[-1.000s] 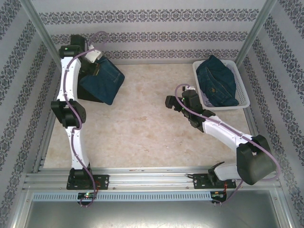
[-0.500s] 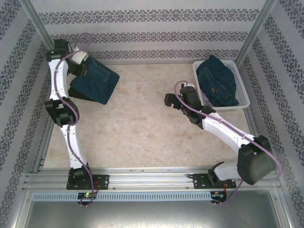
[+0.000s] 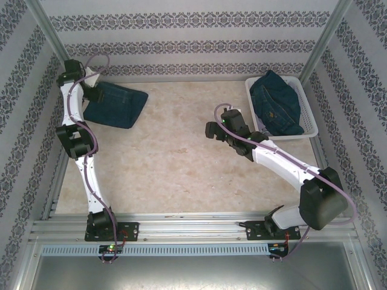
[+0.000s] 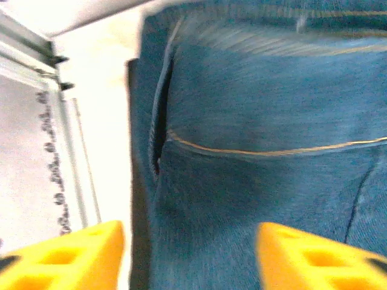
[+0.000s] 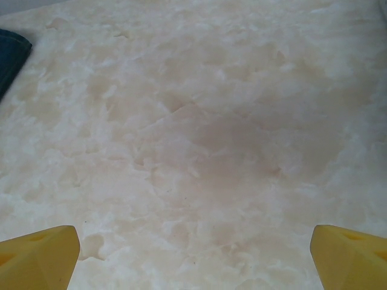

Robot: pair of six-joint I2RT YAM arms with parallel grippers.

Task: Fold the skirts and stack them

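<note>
Left wrist view: skirt (image 4: 260, 139) blurred throughout, cut off by the top, right and lower edges. Left gripper (image 4: 190, 241) fingers cut off at the lower edge.

Right wrist view: right gripper (image 5: 193, 257) fingers cut off at both lower corners. Dark cloth (image 5: 11, 54) cut off at upper left, unidentifiable.

Top view: left arm (image 3: 69, 103) covers the skirt's left edge.

White lattice basket (image 3: 309, 118) set well right of right gripper (image 3: 210, 130) jaws. Mottled beige tabletop (image 5: 199, 139) spread beneath those jaws. Patterned wall (image 4: 30, 169) and metal rail (image 4: 75, 163) seen left of left gripper (image 4: 190, 257) jaws.

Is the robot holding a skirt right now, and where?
No. The left gripper is open over the denim skirt lying on the table; the right gripper is open too.
</note>
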